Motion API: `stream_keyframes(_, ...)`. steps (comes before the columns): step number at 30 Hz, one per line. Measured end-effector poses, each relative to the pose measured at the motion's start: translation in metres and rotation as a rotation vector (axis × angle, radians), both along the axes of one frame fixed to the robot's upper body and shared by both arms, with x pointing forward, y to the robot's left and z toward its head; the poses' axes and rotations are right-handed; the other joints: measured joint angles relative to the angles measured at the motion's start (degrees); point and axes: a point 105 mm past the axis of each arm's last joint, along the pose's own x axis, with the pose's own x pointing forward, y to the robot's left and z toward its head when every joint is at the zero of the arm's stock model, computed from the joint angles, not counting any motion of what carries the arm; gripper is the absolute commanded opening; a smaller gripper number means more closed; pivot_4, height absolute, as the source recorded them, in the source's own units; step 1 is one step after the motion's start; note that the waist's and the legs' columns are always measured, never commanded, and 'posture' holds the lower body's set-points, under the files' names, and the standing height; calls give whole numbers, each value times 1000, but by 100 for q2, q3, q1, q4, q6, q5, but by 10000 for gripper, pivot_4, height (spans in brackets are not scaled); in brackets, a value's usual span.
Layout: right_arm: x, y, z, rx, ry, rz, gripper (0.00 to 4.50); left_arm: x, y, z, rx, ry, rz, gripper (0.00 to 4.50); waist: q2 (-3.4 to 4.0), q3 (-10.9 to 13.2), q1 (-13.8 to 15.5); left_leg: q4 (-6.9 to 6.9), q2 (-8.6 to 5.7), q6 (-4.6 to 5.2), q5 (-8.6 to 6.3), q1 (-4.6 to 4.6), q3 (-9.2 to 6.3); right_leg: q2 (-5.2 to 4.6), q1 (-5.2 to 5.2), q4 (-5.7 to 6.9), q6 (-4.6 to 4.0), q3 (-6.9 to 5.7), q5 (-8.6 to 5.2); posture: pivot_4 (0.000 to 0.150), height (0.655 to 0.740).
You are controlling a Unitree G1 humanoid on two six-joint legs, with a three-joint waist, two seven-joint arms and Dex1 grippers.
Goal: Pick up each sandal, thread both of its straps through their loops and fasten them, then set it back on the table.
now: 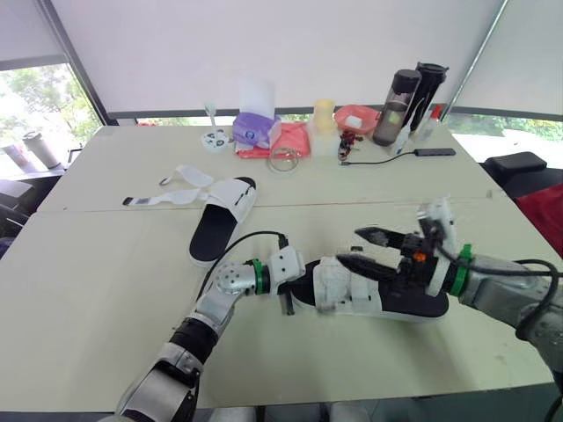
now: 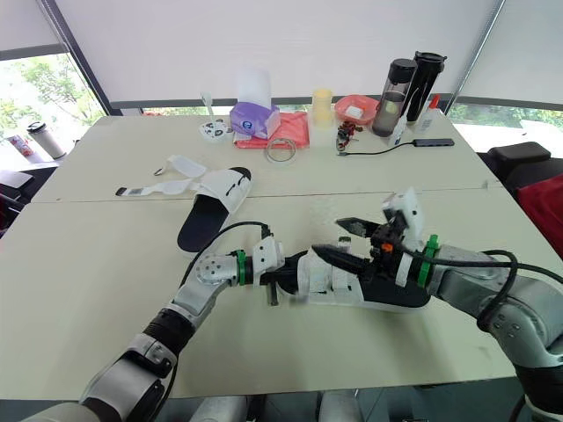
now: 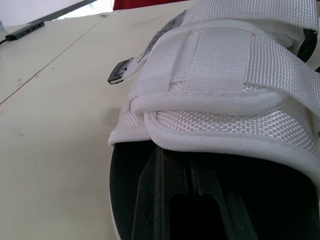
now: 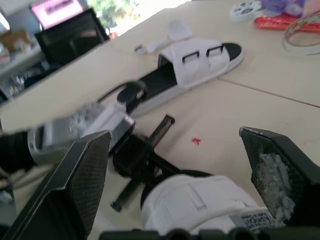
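Near sandal (image 1: 369, 294) on bench (image 1: 97, 290), straps not yet fastened. Left tool (image 1: 299, 286) tucked under its upper, shut. Right tool (image 1: 354, 248) wide above. Next, likely: lower right tool to near sandal's strap.

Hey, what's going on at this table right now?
A humanoid robot is working on the near sandal, which rests on the table. Its left gripper is tucked into the sandal's open end, under white straps that lie unfastened across it. The right gripper hovers open just above the same sandal. The second sandal lies farther back with its loose straps splayed out, not yet fastened.
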Motion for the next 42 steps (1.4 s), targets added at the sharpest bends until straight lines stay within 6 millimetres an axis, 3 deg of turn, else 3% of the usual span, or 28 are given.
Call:
stream_keyframes(6,-5,5,-4,-69,-45,105,44684,2,0,0,1,-2,0,0,-2,2,2,6,-1,0,0,0,1,-5,7,0,0,0,0,1500,7400)
stream_keyframes(11,-14,-29,-24,-326,-145,85,44684,1,1,1,1,-11,-2,0,-2,2,2,4,-2,-1,-1,-1,2,-5,4,-2,3,-5,-1,1500,7400)
stream_keyframes(14,-29,-35,-44,-418,-171,131,44684,0,3,0,2,-11,2,0,2,2,-9,0,0,-2,-1,6,3,-3,7,2,5,-6,-2,1500,7400)
stream_keyframes(19,-62,-18,-29,-64,113,135,44684,0,3,-1,1,-9,9,0,-3,10,-16,0,7,-2,-1,20,1,-13,22,3,2,1,-2,1500,7400)
stream_keyframes(22,-82,-20,-35,7,330,150,44684,-1,1,-1,-5,-9,8,0,-13,15,-4,-3,7,-15,-11,18,0,-20,25,-5,1,1,-4,1500,7400)
stream_keyframes(26,-94,-20,-47,31,460,154,44684,-1,2,-1,-5,-9,8,0,-11,15,-7,-8,6,-17,-12,17,5,-27,23,-11,2,-2,-5,1500,7400)
stream_keyframes(42,-72,17,-85,128,507,76,44684,-2,1,-1,-6,-9,9,0,-11,15,-6,-13,5,-16,-12,8,0,-33,13,-15,3,-25,-4,1500,7400)
